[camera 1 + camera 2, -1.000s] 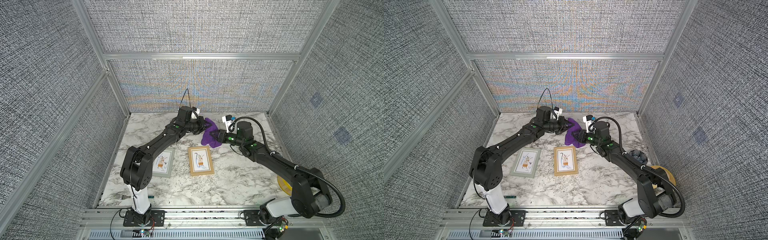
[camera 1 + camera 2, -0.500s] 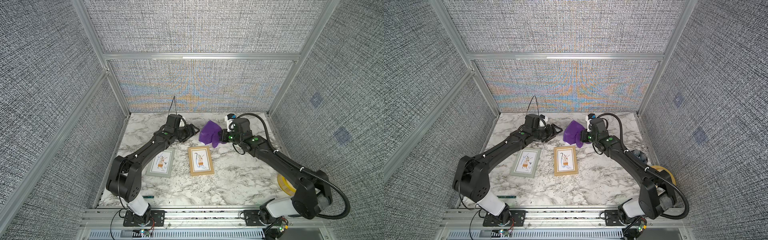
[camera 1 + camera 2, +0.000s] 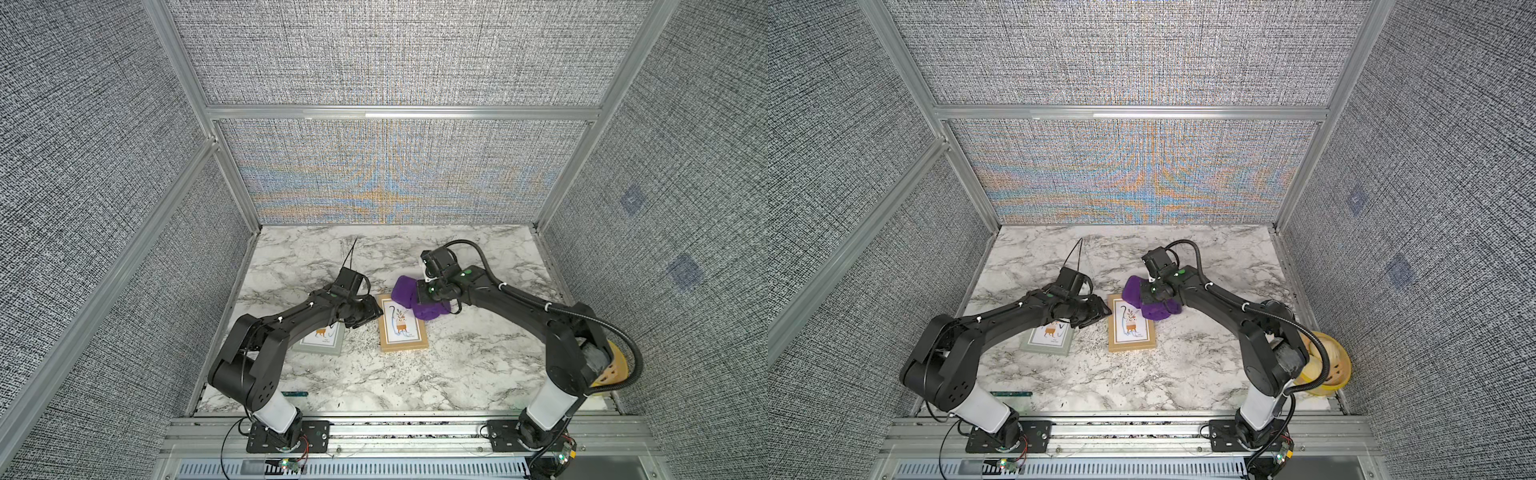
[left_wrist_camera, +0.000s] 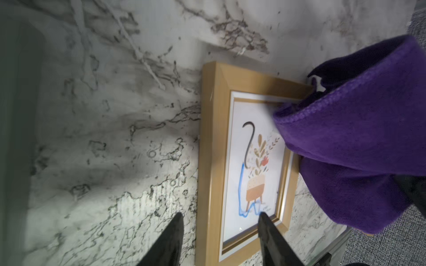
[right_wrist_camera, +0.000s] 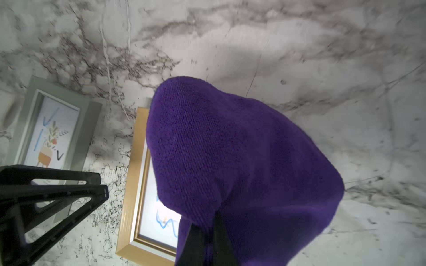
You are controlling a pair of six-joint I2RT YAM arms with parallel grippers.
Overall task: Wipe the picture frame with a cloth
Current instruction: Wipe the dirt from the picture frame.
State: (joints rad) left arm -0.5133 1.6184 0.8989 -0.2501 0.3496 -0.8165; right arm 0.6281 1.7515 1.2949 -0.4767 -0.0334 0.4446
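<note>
Right fingers [image 3: 423, 296], in both top views, are clamped on the purple terry cloth [image 3: 402, 290], which is bunched and overhangs the far right corner of the wooden picture frame [image 3: 402, 332]. This frame lies flat on the marble worktop [image 3: 465, 365] with its long axis running from the robot toward the back wall. Its uncovered glass extends from the cloth toward the robot and to the robot's left. Left fingers [image 3: 371, 312] sit just beside the frame's left long edge, near the far end. Count: two frames, the wooden one and a grey-green picture frame [image 3: 322, 340] partly under the left arm, and one cloth. Left wrist view: the fingers stand apart and empty, with the wooden frame's long border between them, one over bare worktop and one over the glass. Contact cannot be told. A blue scrawl [image 4: 241, 184] crosses the glass clear of the cloth. Right wrist view: the fingers are shut on a fold, and the cloth hides most of the wooden frame. The two frames lie side by side, not touching. Judgement: the wipe falls to the right arm, drawn along the long axis toward the robot.
</note>
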